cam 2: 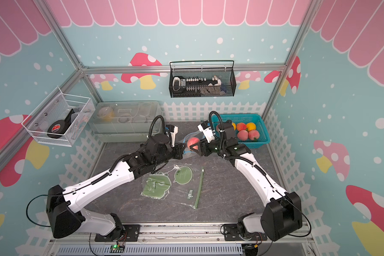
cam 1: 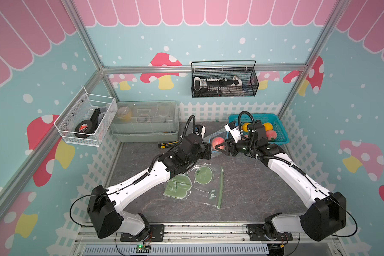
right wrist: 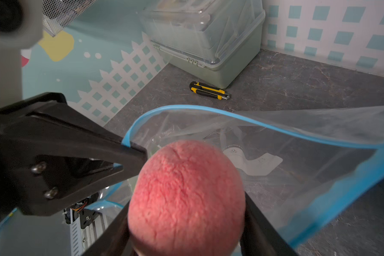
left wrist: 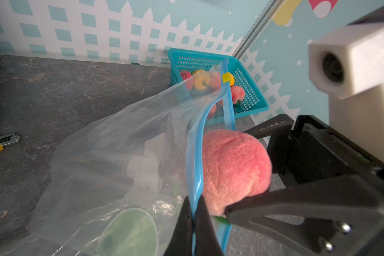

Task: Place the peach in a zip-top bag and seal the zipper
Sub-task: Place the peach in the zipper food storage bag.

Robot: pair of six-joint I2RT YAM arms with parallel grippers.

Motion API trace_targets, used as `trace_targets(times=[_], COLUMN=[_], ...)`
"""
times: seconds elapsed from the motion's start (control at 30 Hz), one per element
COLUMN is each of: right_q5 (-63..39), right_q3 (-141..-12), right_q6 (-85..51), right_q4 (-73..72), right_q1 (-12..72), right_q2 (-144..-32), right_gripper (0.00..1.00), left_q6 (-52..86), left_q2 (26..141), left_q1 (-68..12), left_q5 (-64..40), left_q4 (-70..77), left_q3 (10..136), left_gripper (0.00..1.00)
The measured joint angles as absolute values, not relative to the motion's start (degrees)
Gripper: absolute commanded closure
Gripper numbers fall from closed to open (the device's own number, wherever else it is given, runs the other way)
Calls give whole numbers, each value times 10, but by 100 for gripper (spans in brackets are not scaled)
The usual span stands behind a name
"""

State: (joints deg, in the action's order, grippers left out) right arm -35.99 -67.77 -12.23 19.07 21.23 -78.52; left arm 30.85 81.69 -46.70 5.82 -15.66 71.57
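Left arm [cam 1: 142, 188] and right arm [cam 1: 279, 175], white and black
White shells, black joints, ribbed black cables [cam 1: 140, 179]; triangular black fingers [left wrist: 297, 210] with two silver screws [left wrist: 344, 227].

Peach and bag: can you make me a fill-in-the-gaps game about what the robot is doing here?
1. The right pincer holds the peach at the bag's ____ mouth.
2. The left pincer pinches the bag's ____ zipper strip.
3. The utility knife lying on the table is black and ____.

Missing words: open, blue, yellow.
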Motion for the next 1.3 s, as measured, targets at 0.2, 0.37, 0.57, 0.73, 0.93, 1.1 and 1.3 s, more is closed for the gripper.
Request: trace_targets(times=[0.2,0.37,0.57,0.73,0.93,1.1,1.3], right_q5=[-317,-293,-275,-269,-238,-105,83], right_q3=[-712,-723,-724,-724,-724,-710,-716], right_q6=[-108,-101,-93,-92,-93,-113,-150], right_q4=[221,234,244,244,241,218,231], right_q1=[229,238,241,241,241,244,229], right_q2=[-807,-810,-810,-804,-773,-727,-730], right_gripper=[42,34,27,25,26,26,25], left_q6=[308,308,306,306,306,306,306], left_q2=[817,817,817,817,817,817,817], left_q1=[-467,-467,-467,-467,-467,-467,-467], left_q5=[42,34,34,34,34,39,41], left_q4=[-156,-156,-156,-156,-156,-156,-156], left_q3=[717,717,717,717,717,717,717], left_gripper=[100,100,100,100,100,100,100])
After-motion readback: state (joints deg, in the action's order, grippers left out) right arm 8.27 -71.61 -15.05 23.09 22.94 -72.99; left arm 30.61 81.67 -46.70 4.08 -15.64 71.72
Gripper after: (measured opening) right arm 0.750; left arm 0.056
